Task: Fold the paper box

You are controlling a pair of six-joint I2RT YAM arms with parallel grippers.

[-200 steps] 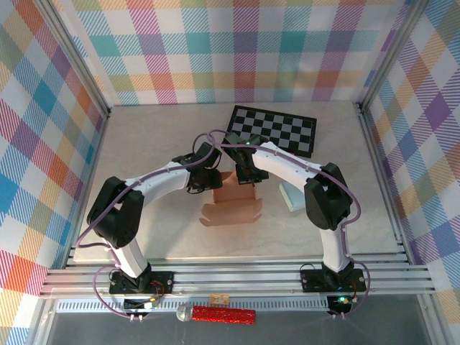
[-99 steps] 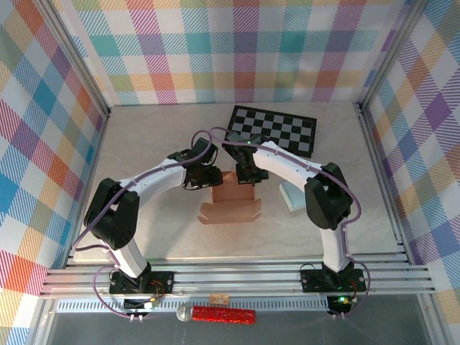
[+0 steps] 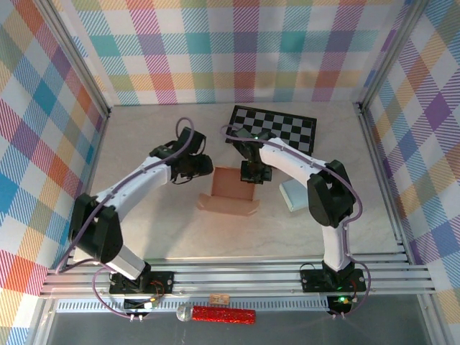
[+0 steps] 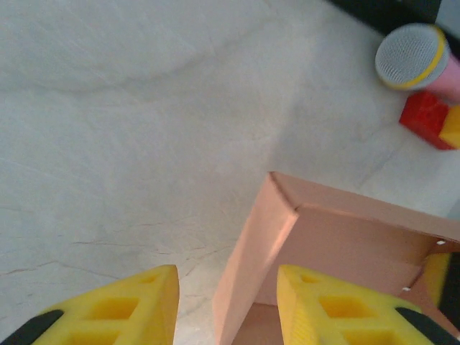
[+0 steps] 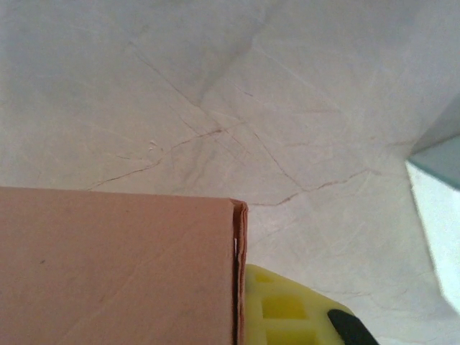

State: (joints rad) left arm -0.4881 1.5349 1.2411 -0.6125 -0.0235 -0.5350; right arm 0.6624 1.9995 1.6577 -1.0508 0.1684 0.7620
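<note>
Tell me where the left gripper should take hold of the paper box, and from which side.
Take the paper box by its upright side wall, near the top edge, probably coming down from above with one finger inside and one outside. That wall is a thin standing panel, and it sits between the open fingers of the left gripper. The right gripper pinches another wall.

Paper box (image 3: pixel 228 190) in front of checkerboard (image 3: pixel 282 130)

The paper box (image 3: pixel 228 192) is plain salmon-brown card, partly folded, and sits near the middle of the worktop (image 3: pixel 144 223). Its left wall stands upright and meets the far wall at a creased corner. A flat flap spreads toward the near side.
</note>
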